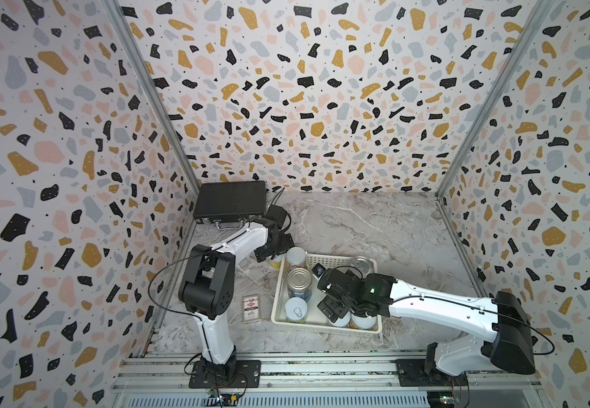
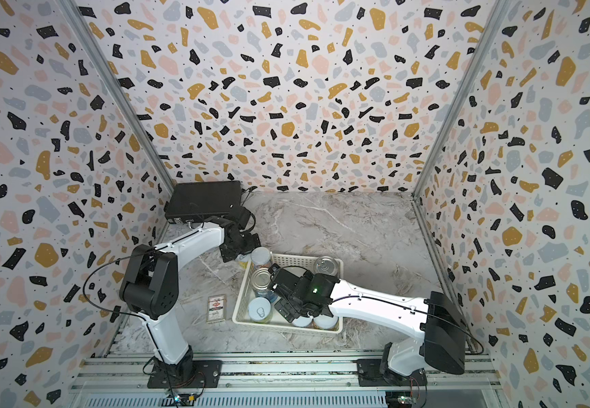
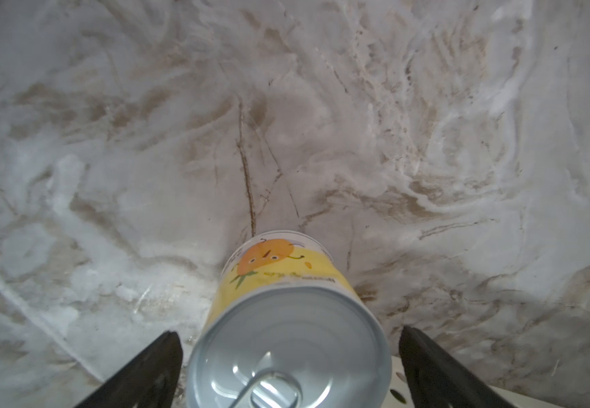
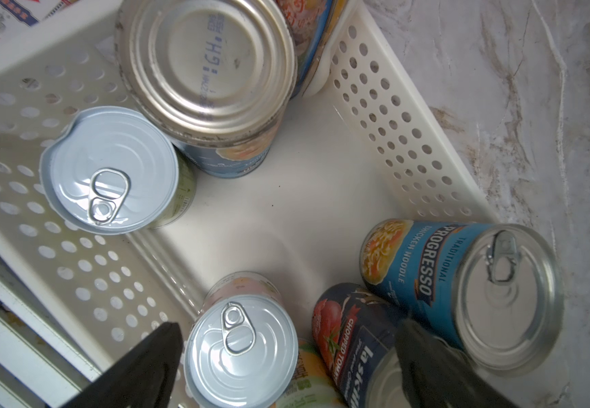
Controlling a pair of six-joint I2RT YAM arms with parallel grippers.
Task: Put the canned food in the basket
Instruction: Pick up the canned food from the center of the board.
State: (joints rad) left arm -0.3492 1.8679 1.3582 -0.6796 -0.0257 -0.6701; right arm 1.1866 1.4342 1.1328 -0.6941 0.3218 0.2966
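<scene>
I see the basket [image 4: 385,106] holding upright cans [image 4: 109,169]; both grippers [image 3: 288,356] [image 4: 286,356] spread, a yellow can [image 3: 279,279] between the left's.

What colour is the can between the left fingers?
Yellow, with an orange fruit cartoon; the can shows best in the left wrist view.

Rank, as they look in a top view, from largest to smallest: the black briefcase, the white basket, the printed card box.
1. Basket
2. Briefcase, though it lies farther from the camera, so the gap may mislead
3. Card box, clearly the smallest
</scene>
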